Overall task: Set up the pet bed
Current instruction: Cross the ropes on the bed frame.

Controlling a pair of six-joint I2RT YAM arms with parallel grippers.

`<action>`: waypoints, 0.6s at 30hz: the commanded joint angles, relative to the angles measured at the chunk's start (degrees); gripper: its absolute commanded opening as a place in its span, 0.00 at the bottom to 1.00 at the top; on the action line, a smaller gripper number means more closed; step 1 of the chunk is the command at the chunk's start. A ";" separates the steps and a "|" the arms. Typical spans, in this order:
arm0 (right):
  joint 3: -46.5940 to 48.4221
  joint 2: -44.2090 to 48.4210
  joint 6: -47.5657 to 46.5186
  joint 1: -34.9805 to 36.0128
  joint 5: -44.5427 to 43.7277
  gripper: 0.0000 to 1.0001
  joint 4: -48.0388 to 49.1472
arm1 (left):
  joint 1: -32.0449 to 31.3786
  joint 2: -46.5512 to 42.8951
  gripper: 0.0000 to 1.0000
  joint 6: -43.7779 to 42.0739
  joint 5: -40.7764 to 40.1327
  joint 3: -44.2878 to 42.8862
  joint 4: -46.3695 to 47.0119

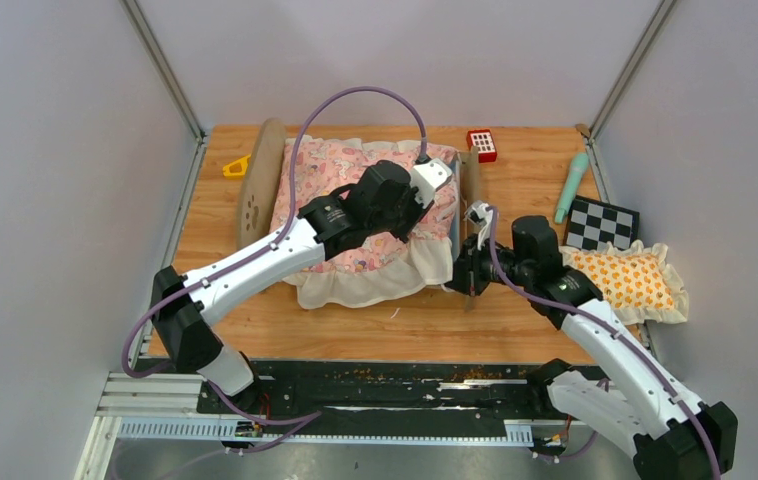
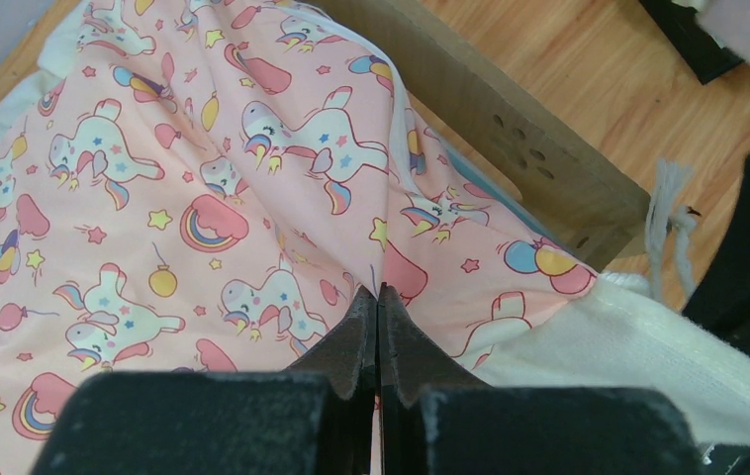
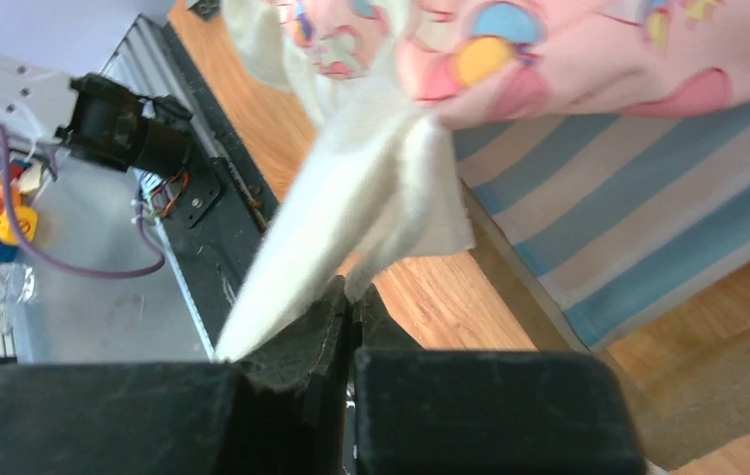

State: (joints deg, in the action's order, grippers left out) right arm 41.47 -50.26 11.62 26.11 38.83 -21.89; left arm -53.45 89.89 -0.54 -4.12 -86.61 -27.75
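The pet bed lies across the middle of the table, with its rounded headboard (image 1: 260,182) at the left. A wooden frame board (image 2: 510,148) runs beside the pink unicorn quilt (image 1: 345,175), which is bunched over the bed. My left gripper (image 2: 378,294) is shut, pinching a fold of the pink quilt (image 2: 252,198) near the bed's foot end (image 1: 423,218). My right gripper (image 3: 351,294) is shut on the quilt's cream ruffle (image 3: 351,198) at the near right corner (image 1: 455,272). Below the lifted quilt the blue-white striped mattress (image 3: 638,198) shows.
An orange-patterned frilled pillow (image 1: 630,280) lies at the right edge, beside a checkerboard card (image 1: 600,222) and a teal tool (image 1: 570,185). A red block (image 1: 482,145) sits behind the bed, and a yellow piece (image 1: 238,166) at the back left. Grey walls enclose the table.
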 commanded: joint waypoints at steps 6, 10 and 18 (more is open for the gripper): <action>3.84 -3.01 6.39 0.26 -2.80 0.00 -3.37 | 0.37 -4.29 0.00 -0.92 -1.12 0.72 0.32; 2.06 -2.24 11.81 0.26 4.16 0.00 1.07 | 0.62 -4.37 0.00 -0.70 -1.09 0.96 0.40; 2.06 -1.09 14.65 0.25 6.17 0.00 3.26 | 0.63 -4.13 0.00 -0.35 -0.54 0.88 0.67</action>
State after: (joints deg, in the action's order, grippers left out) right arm 42.70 -52.95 23.55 26.20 43.44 -21.80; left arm -53.10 88.49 -0.54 -4.95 -85.54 -28.47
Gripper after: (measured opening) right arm 0.027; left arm 0.007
